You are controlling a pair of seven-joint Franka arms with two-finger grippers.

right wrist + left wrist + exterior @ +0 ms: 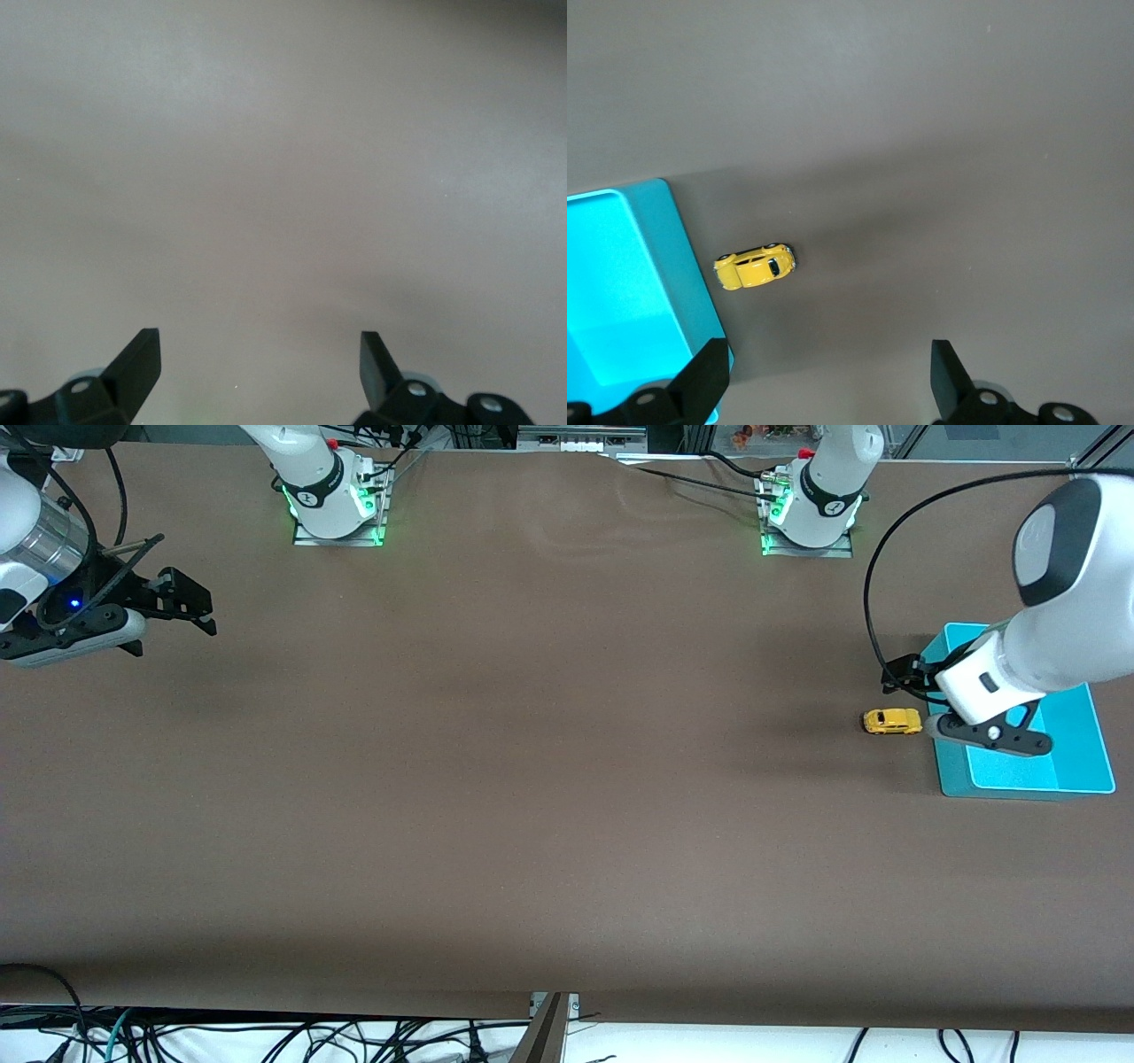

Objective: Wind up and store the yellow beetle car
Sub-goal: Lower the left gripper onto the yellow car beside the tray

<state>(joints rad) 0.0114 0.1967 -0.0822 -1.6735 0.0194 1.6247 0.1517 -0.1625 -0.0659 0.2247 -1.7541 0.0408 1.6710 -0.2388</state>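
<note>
Car: the yellow beetle car (892, 721) sits on its wheels on the brown tabletop (532, 779), toward the left arm's end, just beside the turquoise tray (1081, 771) but not touching it.
Car's axis: its long axis runs along the length of the tabletop, from one arm's end toward the other; one end faces the tray's wall, the other faces the open middle. Which end is the nose I cannot tell for sure.
Car in the wrist picture: in the left wrist view the yellow beetle car (755, 268) lies a little askew to the tray (664, 266) edge, with a narrow strip of bare tabletop between them.
Left hand: the left hand (899, 676) hangs over the tray's edge next to the car, its fingers (948, 376) spread wide and holding nothing.
Left arm pose: the forearm slants down over the tray from that end of the tabletop, covering part of the tray.
Right hand: the right hand (190, 607) waits well apart at the right arm's end, raised over bare tabletop, fingers (376, 363) wide and holding nothing.
Obstacles: only the tray wall stands close to the car.
</note>
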